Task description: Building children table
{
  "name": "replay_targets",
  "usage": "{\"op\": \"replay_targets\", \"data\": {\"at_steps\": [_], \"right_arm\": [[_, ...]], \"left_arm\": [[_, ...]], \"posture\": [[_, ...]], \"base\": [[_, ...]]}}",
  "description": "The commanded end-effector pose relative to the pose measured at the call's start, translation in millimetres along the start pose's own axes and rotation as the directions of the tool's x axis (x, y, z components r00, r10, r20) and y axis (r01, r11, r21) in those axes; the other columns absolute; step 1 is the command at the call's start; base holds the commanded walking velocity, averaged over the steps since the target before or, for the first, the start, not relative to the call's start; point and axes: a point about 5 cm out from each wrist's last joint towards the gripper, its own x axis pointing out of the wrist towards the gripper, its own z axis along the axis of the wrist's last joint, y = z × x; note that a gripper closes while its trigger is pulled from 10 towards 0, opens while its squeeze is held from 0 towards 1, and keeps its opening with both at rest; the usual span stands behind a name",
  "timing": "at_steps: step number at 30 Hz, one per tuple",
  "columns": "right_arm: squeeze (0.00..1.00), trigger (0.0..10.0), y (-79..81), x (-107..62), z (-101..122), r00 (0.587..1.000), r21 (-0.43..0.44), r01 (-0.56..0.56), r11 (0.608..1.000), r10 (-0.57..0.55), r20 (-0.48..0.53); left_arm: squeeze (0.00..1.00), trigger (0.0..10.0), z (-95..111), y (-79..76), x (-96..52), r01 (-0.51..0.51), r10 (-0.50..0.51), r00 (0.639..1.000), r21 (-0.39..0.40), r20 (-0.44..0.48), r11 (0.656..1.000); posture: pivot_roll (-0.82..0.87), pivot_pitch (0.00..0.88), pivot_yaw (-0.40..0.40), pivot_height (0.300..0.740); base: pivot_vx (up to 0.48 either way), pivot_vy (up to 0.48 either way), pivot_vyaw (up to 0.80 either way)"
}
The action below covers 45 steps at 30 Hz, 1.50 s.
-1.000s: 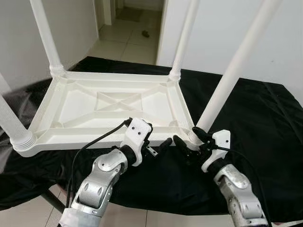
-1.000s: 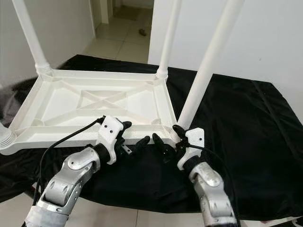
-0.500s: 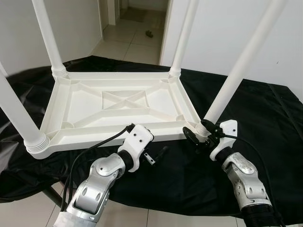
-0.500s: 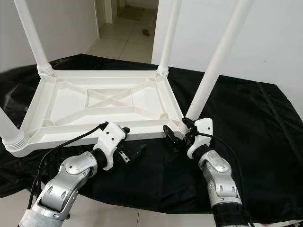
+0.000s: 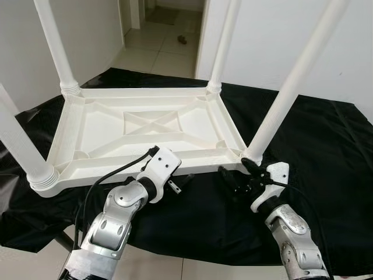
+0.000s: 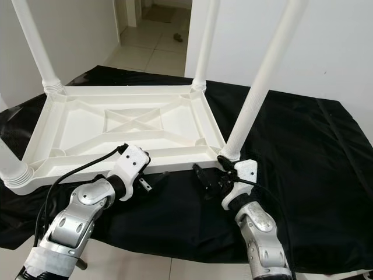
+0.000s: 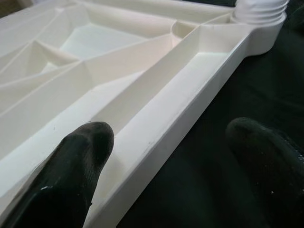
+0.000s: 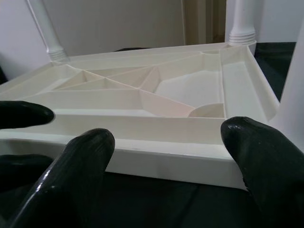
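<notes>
On black cloth [image 5: 326, 146], upturned white table [image 5: 145, 131] fronts both spread grippers' fingers [image 7: 71, 166].

One white plastic children's table [image 5: 145, 131], lying upside down, ribbed underside up; four white legs screwed into its corners, namely one far left leg [image 5: 55, 49], one far right leg [image 5: 221, 46], one near right leg [image 5: 288, 93] and one near left leg [image 5: 17, 143]; one black cloth [image 5: 326, 151] beneath it over the desk; two silver arms, so one left gripper [image 5: 180, 182] and one right gripper [image 5: 233, 175], each with two black fingers, spread apart; one doorway [image 5: 163, 23] behind.
</notes>
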Motion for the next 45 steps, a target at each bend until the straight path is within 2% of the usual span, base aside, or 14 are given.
{"op": "replay_targets", "data": {"at_steps": [1,2,8,10,14,18,20,24,25,26,27,31,36,45], "right_arm": [[0.0,10.0,2.5,-2.0,-2,1.0,0.023,0.003,1.0,-0.002,-0.012],[0.0,10.0,6.9,-9.0,1,1.0,0.032,0.02,0.999,-0.02,-0.004],[0.0,10.0,7.9,-13.7,6,0.998,0.041,0.058,0.998,-0.058,0.004],[0.0,10.0,8.1,-14.9,8,0.997,0.04,0.071,0.997,-0.071,0.006],[0.0,10.0,8.4,-15.1,10,0.997,0.04,0.079,0.996,-0.08,0.006],[0.0,10.0,10.8,-14.4,10,0.996,0.046,0.087,0.995,-0.087,0.004],[0.0,10.0,12.8,-13.4,10,0.996,0.052,0.092,0.994,-0.092,0.003],[0.0,10.0,14.2,-11.8,10,0.995,0.059,0.098,0.993,-0.099,0.004],[0.0,10.0,14.8,-9.7,10,0.994,0.064,0.105,0.992,-0.106,0.007],[0.0,10.0,15.1,-8.3,10,0.994,0.066,0.11,0.992,-0.111,0.009],[0.0,10.0,15.3,-7.3,10,0.993,0.069,0.114,0.991,-0.115,0.011],[0.0,10.0,18.7,-1.9,10,0.991,0.08,0.128,0.989,-0.13,0.016],[0.0,10.0,19.9,0.1,10,0.989,0.08,0.148,0.986,-0.15,0.02],[0.0,10.0,19.0,6.8,11,0.982,0.086,0.181,0.98,-0.184,0.03]], "left_arm": [[0.0,10.0,-4,11.8,-0.1,-0.218,0.218,0.976,-0.001,-0.026,0.976],[0.0,10.0,-7,14.3,6.5,-0.223,0.223,0.973,0.006,-0.055,0.975],[0.0,10.0,-11,14.6,17.4,-0.217,0.218,0.972,0.021,-0.083,0.976],[0.0,10.0,-14,13.5,25.4,-0.2,0.201,0.973,0.02,-0.114,0.98],[0.0,10.0,-16,14.3,30.0,-0.2,0.201,0.97,0.026,-0.136,0.98],[0.0,10.0,-22,19.8,34.3,-0.235,0.234,0.952,0.023,-0.198,0.972],[0.0,10.0,-27,24.6,34.5,-0.273,0.264,0.935,-0.005,-0.238,0.962],[0.0,10.0,-29,30.7,33.7,-0.311,0.296,0.921,-0.022,-0.255,0.95],[0.0,2.3,-30,35.5,31.9,-0.339,0.32,0.913,-0.033,-0.255,0.94],[0.0,2.3,-30,38.6,30.6,-0.356,0.335,0.907,-0.04,-0.254,0.933],[0.0,0.1,-30,40.5,29.8,-0.366,0.345,0.904,-0.043,-0.253,0.929],[0.0,0.0,-32,47.3,27.2,-0.423,0.393,0.88,-0.065,-0.266,0.904],[0.0,0.0,-32,47.6,26.9,-0.448,0.414,0.869,-0.077,-0.269,0.891],[0.0,0.0,-21,42.9,32.1,-0.466,0.433,0.869,-0.102,-0.239,0.879]], "posture": [[0.03,0.072,-0.038,0.74],[0.01,0.073,-0.031,0.74],[-0.02,0.071,-0.018,0.74],[-0.03,0.069,-0.013,0.74],[-0.03,0.069,-0.013,0.74],[-0.03,0.065,-0.009,0.74],[-0.02,0.063,-0.007,0.74],[-0.02,0.062,-0.007,0.74],[-0.02,0.059,-0.011,0.74],[-0.02,0.059,-0.011,0.74],[-0.01,0.058,-0.011,0.74],[-0.01,0.058,-0.011,0.74],[-0.01,0.058,-0.014,0.74],[-0.01,0.062,-0.016,0.74]], "base": [[0.0,0.0,0.0],[0.0,0.0,0.0],[0.0,0.0,0.0],[0.0,0.0,0.0],[0.0,0.0,0.0],[0.0,0.0,0.0],[0.0,0.0,0.0],[0.0,0.0,0.0],[0.0,0.0,0.0],[0.0,0.0,0.0],[0.0,0.0,0.0],[0.0,0.0,0.0],[0.0,0.0,0.0],[0.0,0.0,0.0]]}}
